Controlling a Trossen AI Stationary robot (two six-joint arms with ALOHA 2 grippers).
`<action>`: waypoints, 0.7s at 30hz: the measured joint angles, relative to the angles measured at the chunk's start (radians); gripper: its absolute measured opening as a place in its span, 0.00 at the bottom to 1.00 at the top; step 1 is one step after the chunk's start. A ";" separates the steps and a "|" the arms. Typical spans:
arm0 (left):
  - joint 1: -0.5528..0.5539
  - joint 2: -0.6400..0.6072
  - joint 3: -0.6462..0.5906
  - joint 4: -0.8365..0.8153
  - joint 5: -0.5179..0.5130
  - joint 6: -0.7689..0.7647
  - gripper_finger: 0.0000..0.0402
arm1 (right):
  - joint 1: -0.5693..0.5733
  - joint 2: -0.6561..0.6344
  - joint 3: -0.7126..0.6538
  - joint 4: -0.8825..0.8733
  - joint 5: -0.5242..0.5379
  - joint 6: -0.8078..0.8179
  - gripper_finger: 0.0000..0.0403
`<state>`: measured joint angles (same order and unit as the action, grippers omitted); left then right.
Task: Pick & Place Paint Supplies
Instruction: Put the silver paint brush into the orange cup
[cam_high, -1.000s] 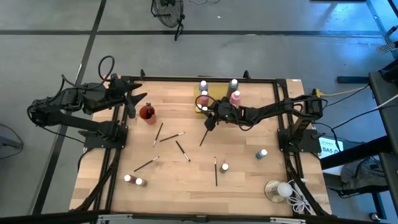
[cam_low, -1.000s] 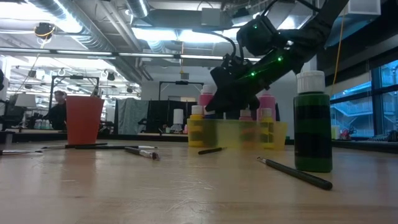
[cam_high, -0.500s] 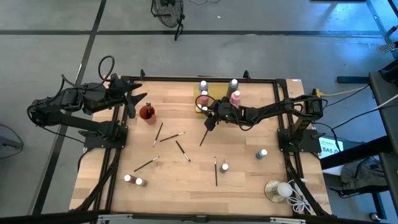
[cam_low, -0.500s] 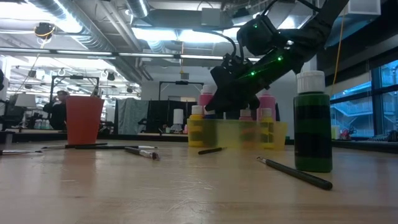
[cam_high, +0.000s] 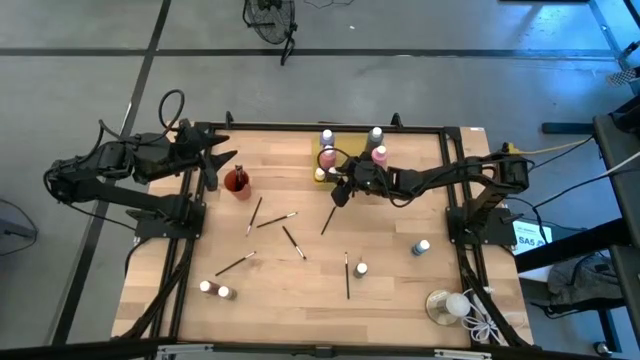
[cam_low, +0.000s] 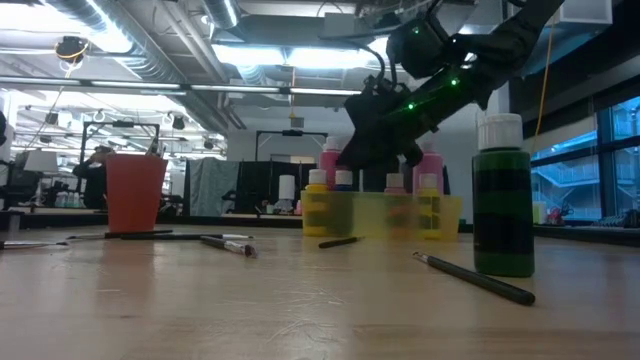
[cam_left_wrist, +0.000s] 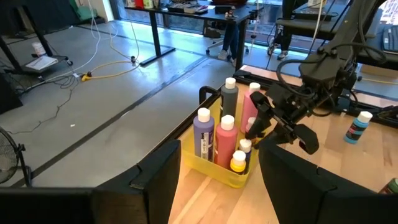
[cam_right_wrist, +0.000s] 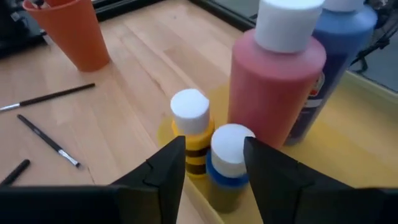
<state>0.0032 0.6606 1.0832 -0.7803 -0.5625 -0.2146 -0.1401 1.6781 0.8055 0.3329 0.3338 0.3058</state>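
Observation:
A yellow tray (cam_high: 350, 152) at the table's far middle holds tall bottles: purple (cam_left_wrist: 203, 134), pink (cam_left_wrist: 225, 142), grey (cam_left_wrist: 230, 99). At its near-left corner stand two tiny white-capped bottles, a yellow one (cam_right_wrist: 189, 121) and a blue-labelled one (cam_right_wrist: 229, 155). My right gripper (cam_right_wrist: 214, 146) hovers open just above them, its fingers to either side of the blue-labelled bottle's cap and touching nothing. Thin paintbrushes (cam_high: 277, 220) lie flat on the wood. My left gripper (cam_left_wrist: 214, 186) waits open at the far left.
An orange cup (cam_high: 237, 182) stands at the far left. More brushes (cam_high: 347, 275) and small bottles (cam_high: 361, 270) (cam_high: 422, 247) (cam_high: 213, 290) lie scattered toward the near edge. A clear dish with a white ball (cam_high: 447, 305) sits at the near right corner.
My right gripper has risen a little above the tray's near-left corner, with its fingers as far apart as before. In the low view, a small white-capped bottle now shows in the tray below it.

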 joint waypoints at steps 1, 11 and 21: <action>0.000 0.000 0.000 0.000 0.000 0.000 0.53 | -0.001 0.000 0.000 0.000 -0.007 0.000 0.42; 0.000 0.000 0.000 0.000 0.006 -0.009 0.53 | 0.005 0.001 0.042 -0.063 -0.013 0.007 0.60; 0.000 0.000 0.000 -0.002 0.007 -0.008 0.53 | 0.066 0.001 0.338 -0.606 -0.030 -0.117 0.67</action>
<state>0.0032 0.6609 1.0828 -0.7822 -0.5552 -0.2230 -0.0744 1.6794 1.1431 -0.2730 0.3036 0.1887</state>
